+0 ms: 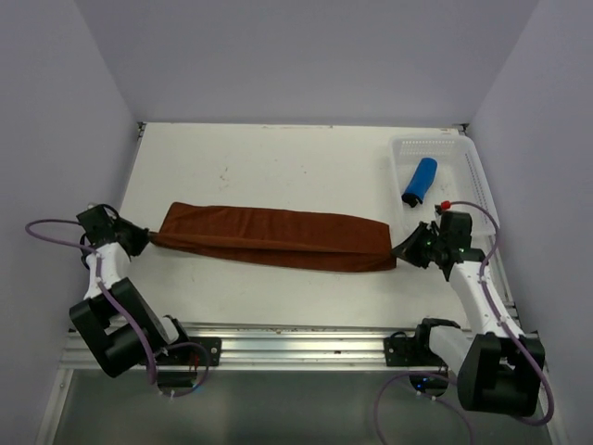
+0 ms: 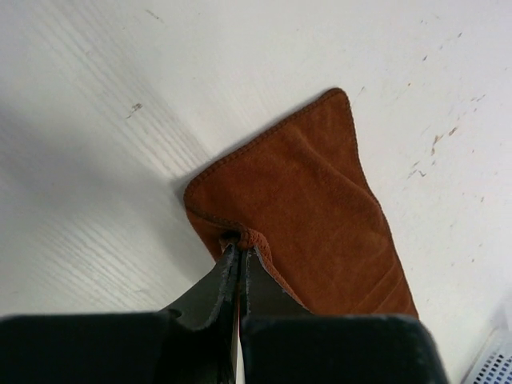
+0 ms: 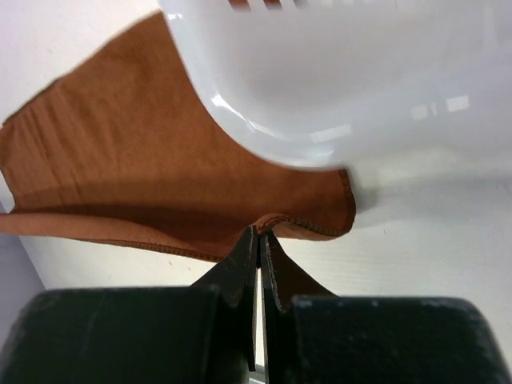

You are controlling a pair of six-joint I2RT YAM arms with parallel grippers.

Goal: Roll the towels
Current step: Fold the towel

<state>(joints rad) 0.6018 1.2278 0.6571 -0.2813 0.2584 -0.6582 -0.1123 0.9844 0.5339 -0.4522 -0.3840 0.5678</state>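
On the counter [image 1: 278,167], your left tool [image 1: 146,239] and right tool [image 1: 400,250] pinch the brown towel [image 1: 273,237] ends, stretched flat; next, fold its near edge over toward the back.

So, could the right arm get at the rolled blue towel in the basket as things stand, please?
Probably not yet: the right gripper is shut on the brown towel's end. The blue towel lies close by, uncovered in the open basket.

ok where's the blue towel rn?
In the top view, the blue towel lies rolled inside the white basket at the table's far right, just beyond the right gripper, apart from the brown towel.
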